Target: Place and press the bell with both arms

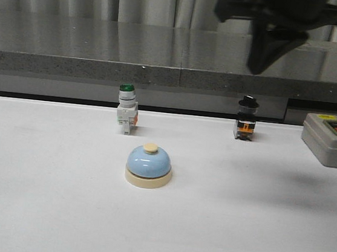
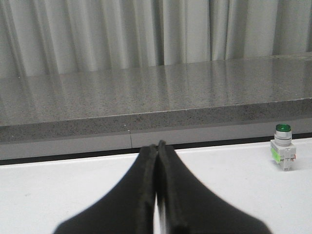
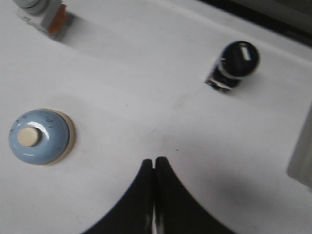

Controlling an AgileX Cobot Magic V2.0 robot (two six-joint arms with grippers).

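The light-blue bell (image 1: 149, 165) with a cream base and cream button stands upright on the white table, near the middle. It also shows in the right wrist view (image 3: 40, 136). My right gripper (image 1: 262, 65) hangs high above the table at the back right, well away from the bell, pointing down. In the right wrist view it (image 3: 154, 161) is shut and empty, with the bell off to one side. My left gripper (image 2: 157, 145) is shut and empty, high over the table; it is out of the front view. The bell is not in the left wrist view.
A white green-capped pushbutton (image 1: 126, 109) stands behind the bell and shows in the left wrist view (image 2: 283, 152). A black-capped switch (image 1: 246, 119) stands at the back right. A grey box with red button (image 1: 332, 140) sits at the far right. A grey stone ledge (image 1: 163, 64) runs behind the table.
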